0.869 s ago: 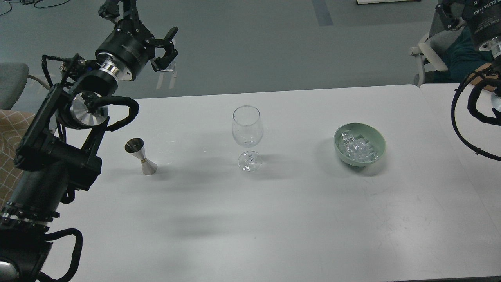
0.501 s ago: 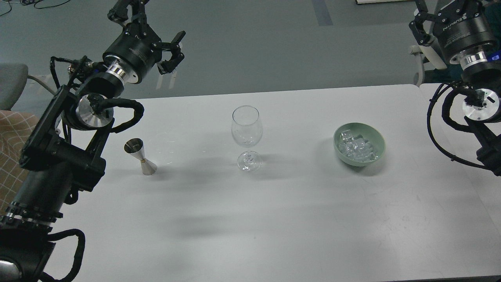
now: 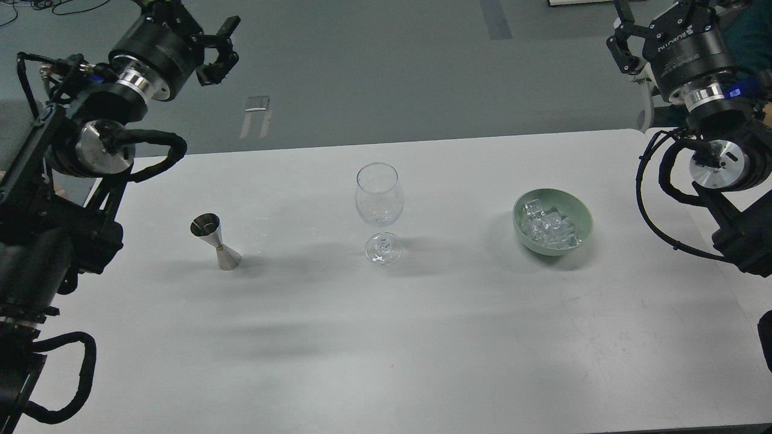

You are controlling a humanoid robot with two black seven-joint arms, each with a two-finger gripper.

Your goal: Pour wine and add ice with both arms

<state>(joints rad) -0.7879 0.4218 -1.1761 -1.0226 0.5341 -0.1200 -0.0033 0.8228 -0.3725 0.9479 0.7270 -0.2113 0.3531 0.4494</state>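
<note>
An empty clear wine glass [image 3: 379,202] stands upright at the middle of the white table [image 3: 422,337]. Left of it stands a steel jigger [image 3: 215,241]. To the right, a pale green bowl [image 3: 582,212] holds several clear ice cubes [image 3: 549,229]. My left gripper [image 3: 202,21] is raised over the floor beyond the table's far left corner, open and empty. My right gripper [image 3: 657,9] is raised at the far right, above and behind the bowl, open and empty, with its fingertips cut off by the top edge. No wine bottle is in view.
A second white table [image 3: 699,163] adjoins on the right, under my right arm. A white chair [image 3: 648,90] shows behind that arm. Grey floor lies beyond the far table edge, with a small metal plate [image 3: 256,103] on it.
</note>
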